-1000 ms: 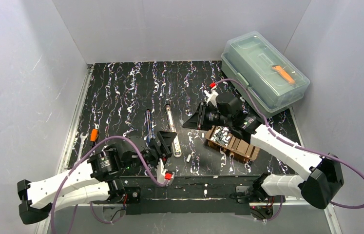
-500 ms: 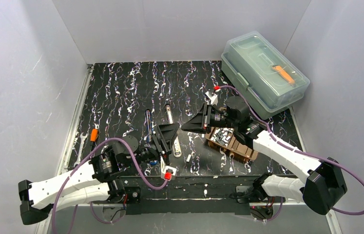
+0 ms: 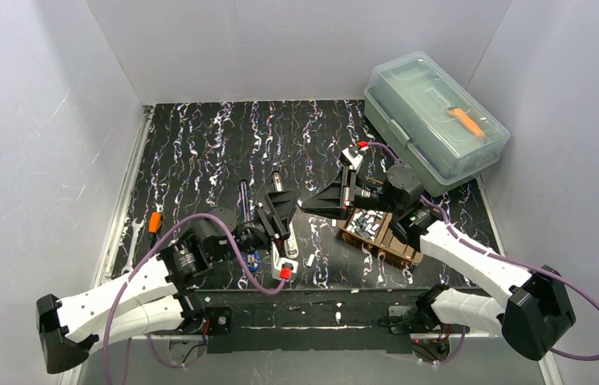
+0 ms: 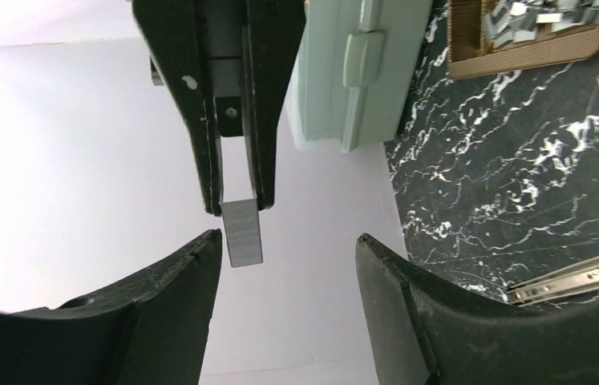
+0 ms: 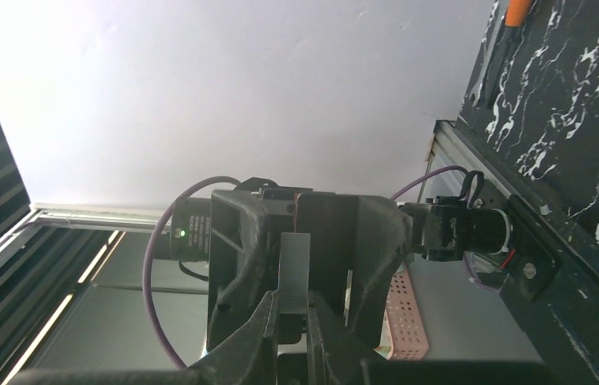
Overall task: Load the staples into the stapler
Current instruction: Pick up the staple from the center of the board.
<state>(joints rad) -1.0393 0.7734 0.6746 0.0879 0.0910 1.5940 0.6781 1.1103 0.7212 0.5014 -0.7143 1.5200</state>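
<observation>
My right gripper [image 5: 293, 319] is shut on a short silvery staple strip [image 5: 293, 271], which sticks out past its fingertips. In the left wrist view that same staple strip [image 4: 242, 233] hangs just inside the left finger [image 4: 163, 309] of my open left gripper [image 4: 288, 241] and touches neither pad. The two grippers meet tip to tip above the table's middle, the left gripper [image 3: 281, 210] facing the right gripper [image 3: 321, 200]. The stapler [image 3: 277, 178] lies open on the table under the left gripper, and its metal rail [image 4: 576, 277] shows at the lower right. More staples [image 3: 366, 223] fill a brown tray [image 3: 396, 245].
A clear lidded box [image 3: 436, 112] with an orange tool inside stands at the back right. A blue pen [image 3: 243, 196] lies left of the stapler, and an orange-handled tool [image 3: 154, 221] sits by the left edge. Loose staple strips [image 3: 309, 259] lie near the front.
The left gripper has moved forward and right over the stapler. The right gripper has stayed nearly in place with the staple strip, so both now meet tip to tip.
</observation>
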